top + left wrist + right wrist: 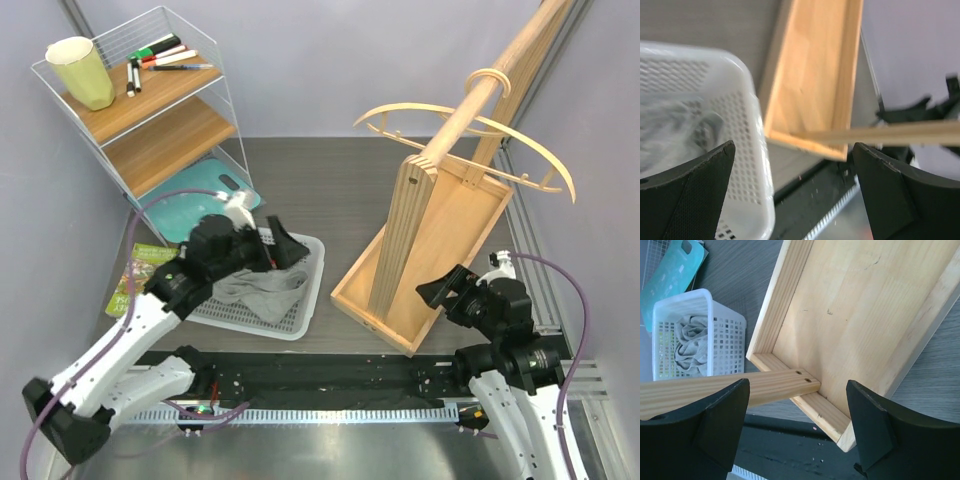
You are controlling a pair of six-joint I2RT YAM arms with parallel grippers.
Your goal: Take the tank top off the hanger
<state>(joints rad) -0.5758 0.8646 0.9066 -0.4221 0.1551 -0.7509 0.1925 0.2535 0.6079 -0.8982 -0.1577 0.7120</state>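
The top (262, 290) lies crumpled in the basket (316, 270), centre left, off the hanger (400, 110), so the left gripper (283, 245), spread wide like the right gripper (440, 286), should rise straight up, snagging no cloth.

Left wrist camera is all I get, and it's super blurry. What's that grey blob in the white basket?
Observer: That's the tank top. The right wrist view shows it clearly, crumpled up inside the white basket.
Operator: So it's not on a hanger?
Observer: No. From the top view, the hanger hangs bare on the rail.
Operator: What's the other arm doing?
Observer: The right gripper is open and holds nothing. It sits beside the near end of the wooden tray.
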